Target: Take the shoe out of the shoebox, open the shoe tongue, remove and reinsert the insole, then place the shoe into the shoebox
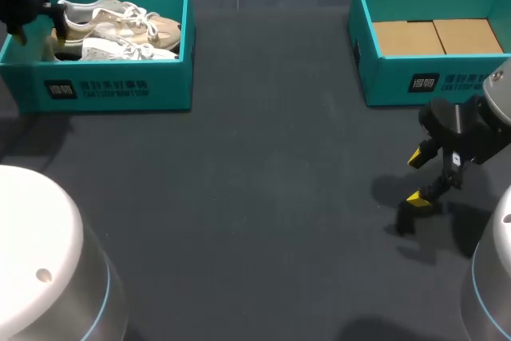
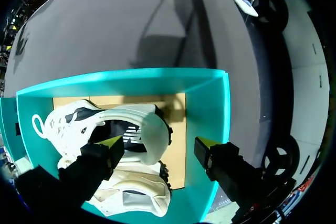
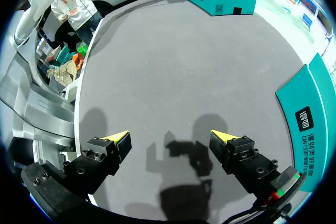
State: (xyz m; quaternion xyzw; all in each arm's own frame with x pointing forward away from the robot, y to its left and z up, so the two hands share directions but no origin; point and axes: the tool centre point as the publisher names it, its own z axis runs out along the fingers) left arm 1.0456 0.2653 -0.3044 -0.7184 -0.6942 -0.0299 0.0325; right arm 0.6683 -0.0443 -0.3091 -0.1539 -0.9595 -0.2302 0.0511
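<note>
Dark grey bench (image 1: 255, 221), listed near to far. Lower right: right gripper (image 1: 418, 177), spread wide, nothing held, above bare surface. Upper right: teal shoebox (image 1: 399, 85), only a cardboard floor seen inside. Upper left: second shoebox (image 1: 120, 89), two white shoes (image 1: 120, 29) lodged inside. Left gripper (image 2: 157, 142) is spread wide over one heel, not closed. Shoes are judged light, soft-walled and loose-laced; the stiffer heel collar is recommended for grasping.

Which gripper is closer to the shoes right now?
Left. The left gripper hangs open just above the shoes in their shoebox; the right gripper is far across the table, beside the other shoebox.
</note>
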